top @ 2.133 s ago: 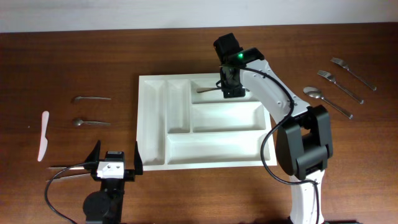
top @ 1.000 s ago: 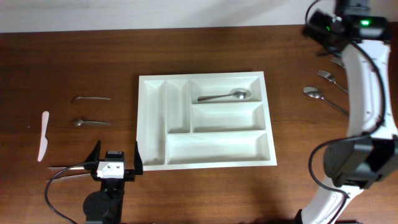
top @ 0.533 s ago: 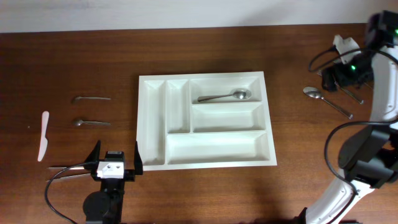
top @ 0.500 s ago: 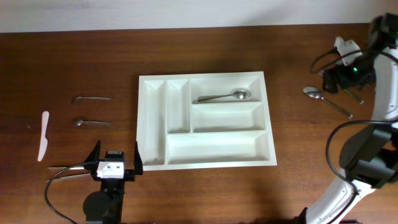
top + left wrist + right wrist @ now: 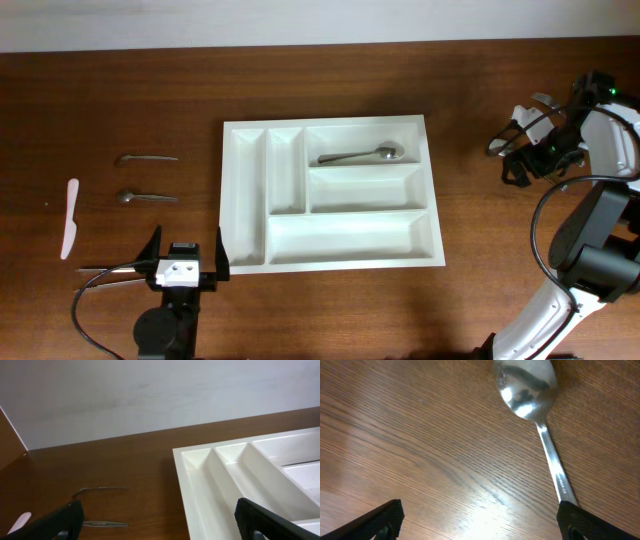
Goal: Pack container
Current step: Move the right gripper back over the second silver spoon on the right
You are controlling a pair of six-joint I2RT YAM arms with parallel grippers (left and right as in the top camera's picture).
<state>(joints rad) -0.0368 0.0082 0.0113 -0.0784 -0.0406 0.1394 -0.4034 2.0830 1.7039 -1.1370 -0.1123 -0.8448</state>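
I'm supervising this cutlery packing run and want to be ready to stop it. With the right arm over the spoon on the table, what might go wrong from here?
1. The spoon lies flat on the table and off to one side of the open right tool, with its handle close to one finger. Closing may nudge it away instead of gripping it.
2. If gripped, the thin handle may pivot or slip on the way to the container.

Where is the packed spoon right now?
In the overhead view, the spoon lies in the tray's far wide compartment, right of the two narrow slots, with its bowl pointing right.
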